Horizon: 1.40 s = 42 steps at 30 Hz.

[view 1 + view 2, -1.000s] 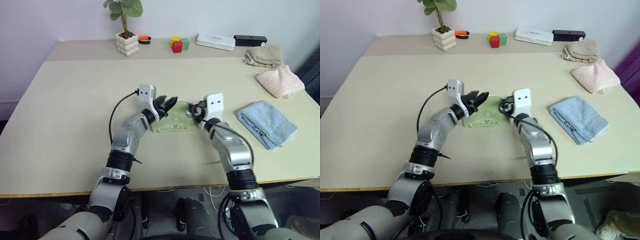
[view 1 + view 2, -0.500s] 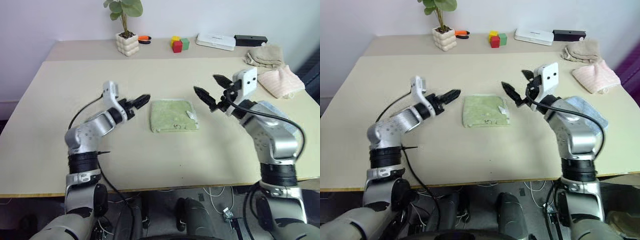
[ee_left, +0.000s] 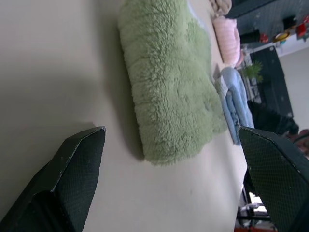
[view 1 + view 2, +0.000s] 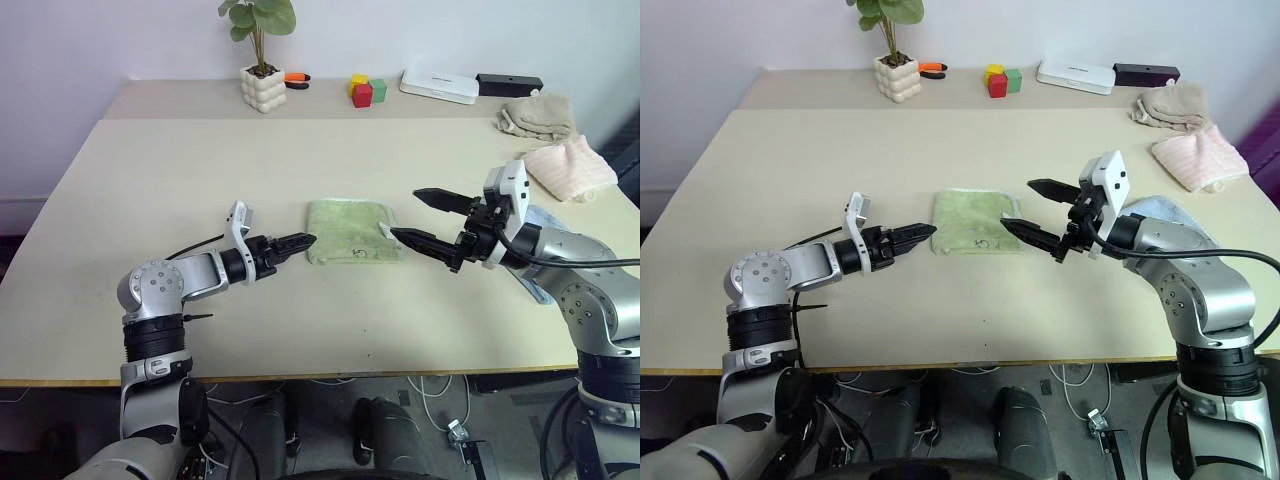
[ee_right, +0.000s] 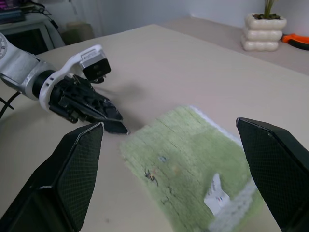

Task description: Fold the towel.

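Note:
The towel (image 4: 349, 229) lies on the table (image 4: 200, 160) as a small light green folded square, with a white tag at its right edge and a dark mark near its front edge. My left gripper (image 4: 304, 241) hovers low just off the towel's left front corner, pointing right at it. In the left wrist view its fingers (image 3: 72, 179) stand wide apart, open and empty. My right gripper (image 4: 405, 213) is raised beside the towel's right edge, pointing left. It is open, with one finger above the other and nothing between them.
A light blue cloth (image 4: 1150, 207) lies partly behind my right arm. A pale pink cloth (image 4: 568, 167) and a beige cloth (image 4: 537, 115) are at the far right. Along the back edge stand a potted plant (image 4: 264, 88), coloured blocks (image 4: 365, 92) and a white box (image 4: 440, 86).
Both grippers have let go of the towel, opened and drawn back to either side of it. The left has sunk low and rolled; the right has risen and turned level.

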Each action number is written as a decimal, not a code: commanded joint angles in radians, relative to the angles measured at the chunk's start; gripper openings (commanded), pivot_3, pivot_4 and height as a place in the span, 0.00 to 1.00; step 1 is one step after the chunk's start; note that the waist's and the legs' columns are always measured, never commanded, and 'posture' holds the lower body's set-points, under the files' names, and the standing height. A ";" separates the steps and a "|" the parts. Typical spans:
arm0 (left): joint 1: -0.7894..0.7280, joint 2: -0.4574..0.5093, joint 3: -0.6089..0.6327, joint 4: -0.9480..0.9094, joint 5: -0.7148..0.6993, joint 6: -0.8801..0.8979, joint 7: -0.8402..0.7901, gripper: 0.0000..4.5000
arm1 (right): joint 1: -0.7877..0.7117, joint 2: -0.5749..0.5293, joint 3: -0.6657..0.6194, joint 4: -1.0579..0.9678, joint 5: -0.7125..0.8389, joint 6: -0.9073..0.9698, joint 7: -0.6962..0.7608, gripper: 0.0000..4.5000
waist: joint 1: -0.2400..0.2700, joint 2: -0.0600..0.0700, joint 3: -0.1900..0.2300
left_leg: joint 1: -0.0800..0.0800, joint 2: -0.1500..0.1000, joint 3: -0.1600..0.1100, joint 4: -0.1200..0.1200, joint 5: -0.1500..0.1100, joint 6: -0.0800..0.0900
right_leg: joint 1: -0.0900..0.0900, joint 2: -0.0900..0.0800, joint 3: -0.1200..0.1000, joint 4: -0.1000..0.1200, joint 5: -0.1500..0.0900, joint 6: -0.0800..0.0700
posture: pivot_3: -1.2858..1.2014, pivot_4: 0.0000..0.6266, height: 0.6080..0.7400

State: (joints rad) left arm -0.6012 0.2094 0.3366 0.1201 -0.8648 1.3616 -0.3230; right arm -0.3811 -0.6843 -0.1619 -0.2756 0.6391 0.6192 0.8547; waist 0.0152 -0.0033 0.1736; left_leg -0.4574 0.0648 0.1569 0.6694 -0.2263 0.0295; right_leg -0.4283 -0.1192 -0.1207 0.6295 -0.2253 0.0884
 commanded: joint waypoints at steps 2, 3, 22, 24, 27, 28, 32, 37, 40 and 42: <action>-0.048 -0.069 -0.044 0.093 0.040 -0.045 0.012 1.00 | -0.027 -0.007 -0.018 -0.025 0.002 -0.013 -0.016 1.00 | 0.001 0.000 0.000 | 0.000 0.000 0.000 0.001 -0.001 0.002 | 0.000 0.000 0.000 0.000 0.000 0.000 | 0.52 0.24 1.00; -0.063 -0.093 -0.049 0.122 0.048 -0.063 0.007 1.00 | -0.028 -0.009 -0.016 -0.026 -0.006 -0.017 -0.021 1.00 | 0.001 0.000 0.000 | 0.000 0.000 0.000 0.001 -0.002 0.003 | 0.001 0.000 0.000 0.000 0.000 0.000 | 0.52 0.24 1.00; -0.173 -0.175 -0.019 0.349 0.125 -0.239 -0.014 0.01 | 0.030 -0.058 -0.042 -0.055 -0.039 -0.040 -0.024 1.00 | 0.000 0.000 -0.001 | 0.000 0.000 -0.001 0.003 -0.003 0.006 | 0.001 0.000 -0.001 0.000 0.000 0.000 | 0.52 0.24 1.00; -0.182 -0.172 0.041 0.336 0.120 -0.339 0.020 0.01 | 0.071 -0.098 -0.054 -0.054 -0.044 -0.062 0.025 1.00 | -0.002 0.000 0.000 | -0.001 0.000 -0.002 0.004 -0.004 0.006 | 0.001 0.000 -0.001 0.000 0.000 0.000 | 0.52 0.24 1.00; -0.177 -0.141 0.090 0.319 0.134 -0.446 0.067 0.01 | 0.087 -0.120 -0.062 -0.038 -0.041 -0.078 0.050 1.00 | -0.014 -0.001 0.000 | -0.001 0.001 -0.001 0.005 -0.004 0.007 | 0.000 0.000 0.000 0.000 0.000 0.000 | 0.52 0.24 1.00; -0.167 -0.123 0.097 0.307 0.145 -0.478 0.073 0.01 | 0.086 -0.120 -0.062 -0.033 -0.038 -0.079 0.054 1.00 | -0.018 0.000 0.000 | -0.001 0.002 -0.001 0.004 -0.004 0.007 | 0.000 0.000 0.000 0.000 0.000 0.000 | 0.52 0.24 1.00; -0.081 -0.043 0.101 0.226 0.205 -0.605 0.072 0.01 | 0.078 -0.104 -0.055 -0.023 -0.006 -0.063 0.075 1.00 | -0.027 0.000 0.000 | -0.001 0.001 0.000 0.003 -0.004 0.007 | -0.001 0.000 0.000 0.000 0.000 0.000 | 0.52 0.24 1.00; 0.033 -0.024 0.254 0.156 0.202 -0.775 0.215 0.01 | 0.052 -0.090 -0.030 0.000 0.009 -0.056 0.099 1.00 | -0.025 -0.001 0.000 | -0.001 0.001 0.000 0.003 -0.004 0.007 | -0.001 0.000 0.000 0.000 0.000 0.000 | 0.52 0.24 1.00; 0.092 -0.058 0.318 0.084 0.194 -0.865 0.312 0.01 | 0.017 -0.078 -0.018 0.021 0.022 -0.054 0.117 1.00 | -0.026 -0.001 0.000 | -0.001 0.002 0.000 0.004 -0.005 0.007 | 0.000 0.000 0.000 0.000 0.000 0.000 | 0.52 0.24 1.00; 0.128 -0.105 0.349 0.029 0.175 -0.906 0.381 0.01 | -0.007 -0.071 0.003 0.039 0.018 -0.058 0.134 1.00 | -0.025 -0.001 0.000 | -0.002 0.002 0.000 0.004 -0.005 0.008 | 0.000 -0.001 0.000 0.000 0.000 0.000 | 0.52 0.24 1.00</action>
State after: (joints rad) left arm -0.4878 0.1238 0.6528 0.2058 -0.6714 0.5034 0.0011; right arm -0.3616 -0.7612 -0.1585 -0.2330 0.6416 0.5682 0.9737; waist -0.0094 -0.0041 0.1736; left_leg -0.4590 0.0665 0.1566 0.6740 -0.2315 0.0374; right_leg -0.4284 -0.1199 -0.1206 0.6296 -0.2251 0.0884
